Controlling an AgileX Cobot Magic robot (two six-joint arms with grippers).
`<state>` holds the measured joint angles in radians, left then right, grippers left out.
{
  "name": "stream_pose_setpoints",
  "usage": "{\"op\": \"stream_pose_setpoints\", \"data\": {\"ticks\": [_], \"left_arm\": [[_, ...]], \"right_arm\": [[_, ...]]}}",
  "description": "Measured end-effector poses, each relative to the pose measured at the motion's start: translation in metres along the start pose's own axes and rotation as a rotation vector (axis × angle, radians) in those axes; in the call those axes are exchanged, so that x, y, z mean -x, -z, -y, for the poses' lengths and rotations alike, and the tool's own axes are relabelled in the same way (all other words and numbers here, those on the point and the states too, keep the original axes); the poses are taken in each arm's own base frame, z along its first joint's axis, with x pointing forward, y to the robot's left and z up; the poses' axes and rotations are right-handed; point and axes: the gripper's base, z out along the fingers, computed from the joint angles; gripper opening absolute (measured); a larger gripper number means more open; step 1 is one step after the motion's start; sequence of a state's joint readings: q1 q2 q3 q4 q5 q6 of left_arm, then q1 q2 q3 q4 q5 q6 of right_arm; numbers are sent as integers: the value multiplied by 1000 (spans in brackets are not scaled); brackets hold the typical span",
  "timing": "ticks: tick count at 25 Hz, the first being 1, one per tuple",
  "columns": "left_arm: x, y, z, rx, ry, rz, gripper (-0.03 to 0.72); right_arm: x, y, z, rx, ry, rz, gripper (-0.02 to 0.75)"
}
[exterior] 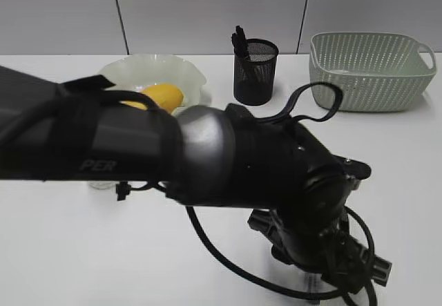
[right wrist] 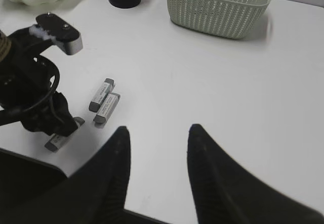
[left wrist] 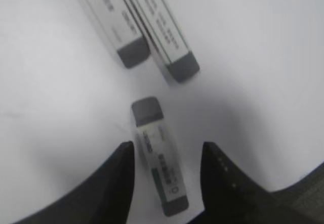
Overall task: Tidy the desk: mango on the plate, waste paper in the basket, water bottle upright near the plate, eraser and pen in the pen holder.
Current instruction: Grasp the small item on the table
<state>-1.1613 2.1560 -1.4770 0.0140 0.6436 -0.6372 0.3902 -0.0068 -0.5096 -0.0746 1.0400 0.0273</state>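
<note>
Three grey-ended white erasers lie on the desk (right wrist: 212, 92). One eraser (left wrist: 158, 153) lies flat between the open jaws of my left gripper (left wrist: 168, 148), with a gap on each side. The other two (left wrist: 152, 32) lie side by side just beyond it. My right gripper (right wrist: 159, 130) stands open over bare desk, right of the erasers (right wrist: 104, 101). The mango (exterior: 163, 96) rests on the plate (exterior: 148, 68). A black pen (exterior: 239, 41) stands in the pen holder (exterior: 255, 72). The basket (exterior: 369, 71) is at the back right. Waste paper and most of the water bottle are out of view.
My left arm (exterior: 207, 154) fills the front of the exterior view and hides much of the desk. Its wrist and cable (right wrist: 30, 92) hang over the erasers at the left of the right wrist view.
</note>
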Motion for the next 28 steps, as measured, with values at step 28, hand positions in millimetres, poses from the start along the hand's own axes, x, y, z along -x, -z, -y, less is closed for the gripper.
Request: {"op": "stream_pose_setpoints", "data": {"ticks": [28], "left_arm": [[10, -15, 17, 61, 98, -1, 323]], "right_arm": [[0, 0, 0, 0, 0, -1, 312]]}}
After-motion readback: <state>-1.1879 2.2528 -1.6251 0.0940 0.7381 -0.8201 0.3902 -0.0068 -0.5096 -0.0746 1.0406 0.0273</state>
